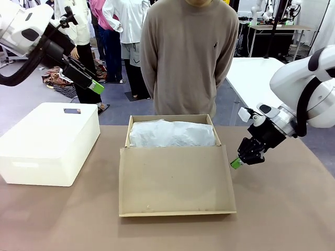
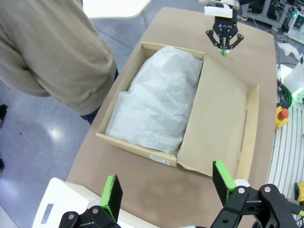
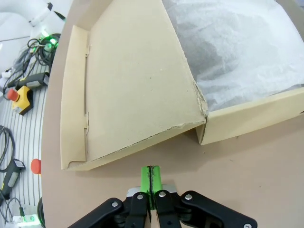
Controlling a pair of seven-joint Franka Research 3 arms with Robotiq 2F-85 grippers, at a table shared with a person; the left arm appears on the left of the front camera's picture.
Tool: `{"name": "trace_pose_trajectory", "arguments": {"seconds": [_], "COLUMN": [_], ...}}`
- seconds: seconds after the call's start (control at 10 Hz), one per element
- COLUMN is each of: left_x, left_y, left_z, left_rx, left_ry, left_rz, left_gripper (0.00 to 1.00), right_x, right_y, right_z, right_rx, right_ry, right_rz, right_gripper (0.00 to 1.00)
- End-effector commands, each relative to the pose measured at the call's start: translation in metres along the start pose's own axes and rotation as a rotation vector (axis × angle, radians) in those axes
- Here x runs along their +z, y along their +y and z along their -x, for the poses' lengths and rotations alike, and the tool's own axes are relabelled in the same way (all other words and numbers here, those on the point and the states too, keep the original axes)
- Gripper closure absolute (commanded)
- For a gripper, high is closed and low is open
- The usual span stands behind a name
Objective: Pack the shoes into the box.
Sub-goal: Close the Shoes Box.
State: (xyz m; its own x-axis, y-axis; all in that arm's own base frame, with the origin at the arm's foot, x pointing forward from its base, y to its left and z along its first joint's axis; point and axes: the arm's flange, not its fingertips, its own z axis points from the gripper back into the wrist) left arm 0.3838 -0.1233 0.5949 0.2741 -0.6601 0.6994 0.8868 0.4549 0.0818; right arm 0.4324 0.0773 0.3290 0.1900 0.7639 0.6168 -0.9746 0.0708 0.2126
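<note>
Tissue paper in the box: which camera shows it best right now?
The left wrist view: it looks down into the box and shows the whole white tissue paper mounded inside. The front view sees it low, behind the open lid. The right wrist view crops it to one crumpled part.

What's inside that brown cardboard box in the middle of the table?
Crumpled white tissue paper, heaped up to the rim of the box. Anything beneath the paper is covered, so I cannot tell what it hides.
</note>
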Motion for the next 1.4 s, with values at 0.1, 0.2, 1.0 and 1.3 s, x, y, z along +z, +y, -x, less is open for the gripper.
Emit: {"name": "trace_pose_trajectory", "arguments": {"seconds": [0.1, 0.2, 1.0, 1.3], "left_x": [0.0, 0.0, 0.0, 0.0], "left_y": [0.001, 0.001, 0.001, 0.001], "left_z": [0.0, 0.0, 0.0, 0.0], "left_rx": [-0.001, -0.001, -0.001, -0.001], "left_ry": [-0.017, -0.017, -0.017, -0.017], "left_rz": [0.016, 0.016, 0.016, 0.016], "left_gripper": [0.0, 0.0, 0.0, 0.0], "right_x": [-0.02, -0.023, -0.044, -0.049], "right_y": [-0.006, -0.007, -0.026, -0.028], "right_z": [0.006, 0.007, 0.013, 0.014], "right_rx": [0.035, 0.048, 0.147, 0.166], "right_ry": [-0.022, -0.03, -0.095, -0.111], "right_rz": [0.009, -0.003, -0.191, -0.312], "right_gripper": [1.0, 1.0, 1.0, 1.0]}}
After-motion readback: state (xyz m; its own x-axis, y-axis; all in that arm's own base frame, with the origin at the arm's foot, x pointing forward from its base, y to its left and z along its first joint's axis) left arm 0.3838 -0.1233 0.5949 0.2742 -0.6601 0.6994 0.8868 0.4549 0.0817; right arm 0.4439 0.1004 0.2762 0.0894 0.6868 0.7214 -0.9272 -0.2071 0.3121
